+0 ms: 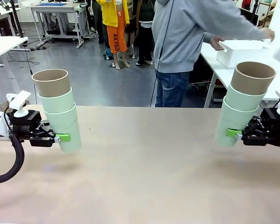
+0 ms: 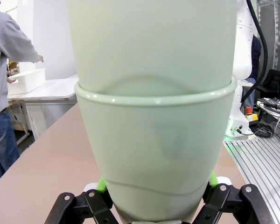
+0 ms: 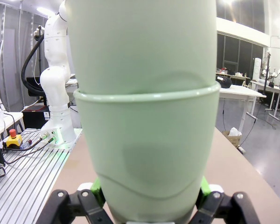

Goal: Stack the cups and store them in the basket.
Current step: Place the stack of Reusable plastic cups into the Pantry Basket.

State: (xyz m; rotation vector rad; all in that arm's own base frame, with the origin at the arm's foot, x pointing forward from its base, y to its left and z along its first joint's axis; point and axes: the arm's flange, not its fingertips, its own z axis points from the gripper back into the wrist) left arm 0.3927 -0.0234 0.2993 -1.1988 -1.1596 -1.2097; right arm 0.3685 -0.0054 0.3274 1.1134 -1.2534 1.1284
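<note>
Two cup stacks gripped over the table (image 1: 144, 186), basket (image 1: 240, 53) away on a side table (image 1: 212, 59).
A person (image 1: 182, 37) holds the white basket's edges; the left stack (image 1: 60, 112) and right stack (image 1: 240, 107), each two mint cups under a tan one, are clamped low in the left gripper (image 1: 61, 138) and right gripper (image 1: 232, 133).

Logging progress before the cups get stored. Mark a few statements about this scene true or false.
1. The left gripper and the right gripper each hold a stack of three cups. True.
2. The top cup of the left stack is mint green. False: it is tan-brown.
3. The basket sits between the arms. False: it is on a white side table at far right, with the person's hand on it.
4. The right gripper grips its stack's lowest mint cup. True.
</note>
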